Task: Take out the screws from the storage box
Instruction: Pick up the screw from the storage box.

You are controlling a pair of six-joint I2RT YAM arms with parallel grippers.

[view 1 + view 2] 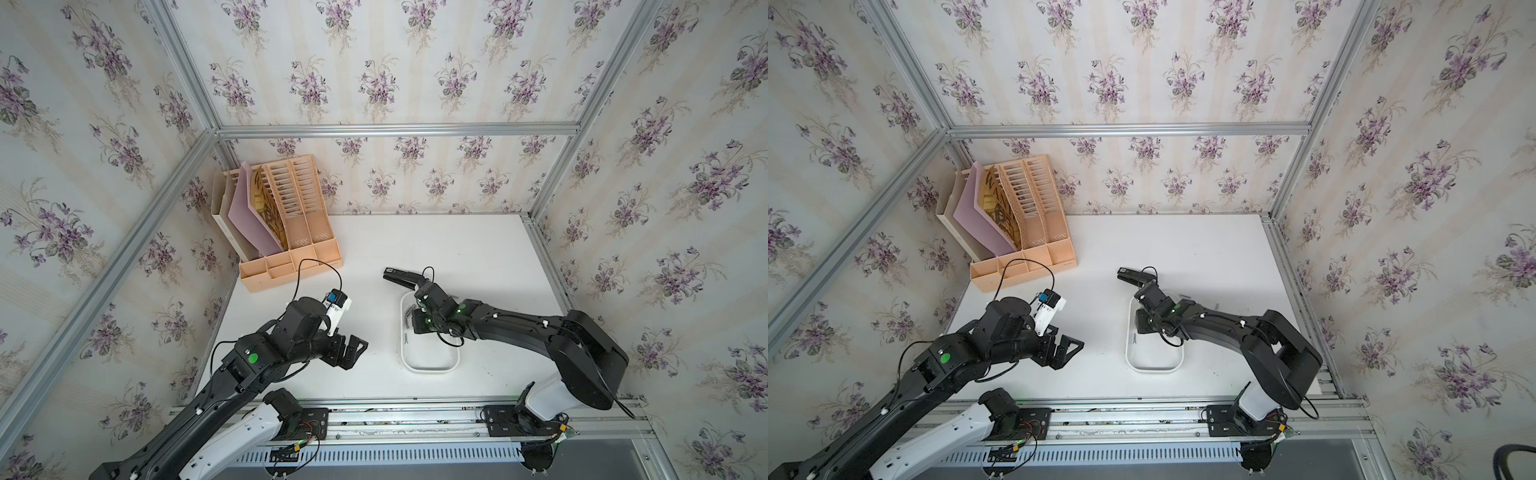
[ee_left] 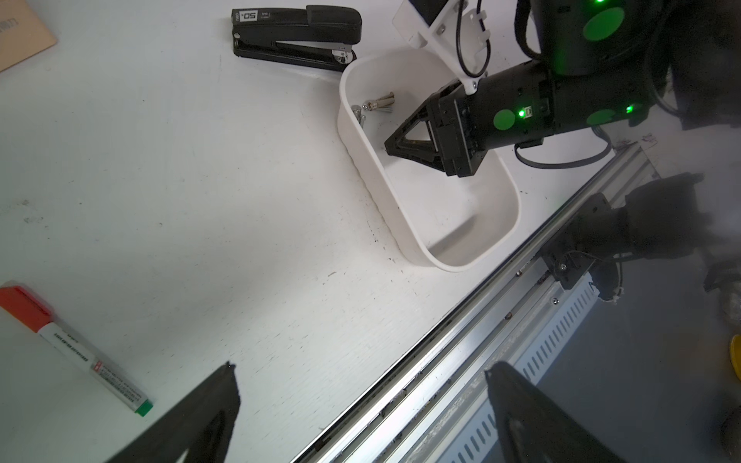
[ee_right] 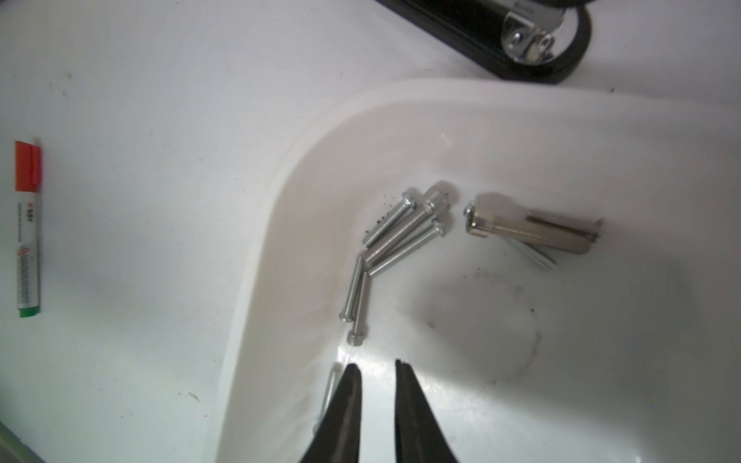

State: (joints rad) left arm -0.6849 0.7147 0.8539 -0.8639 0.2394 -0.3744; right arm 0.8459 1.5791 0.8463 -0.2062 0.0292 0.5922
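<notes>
Right pincer [image 3: 377,364], tips narrowly apart and empty, hangs inside the storage box [image 3: 288,188] just short of the screws [image 3: 403,226].

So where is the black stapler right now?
In both top views the stapler lies on the white table just past the far end of the storage box, to the right of the peach file organizer.
</notes>
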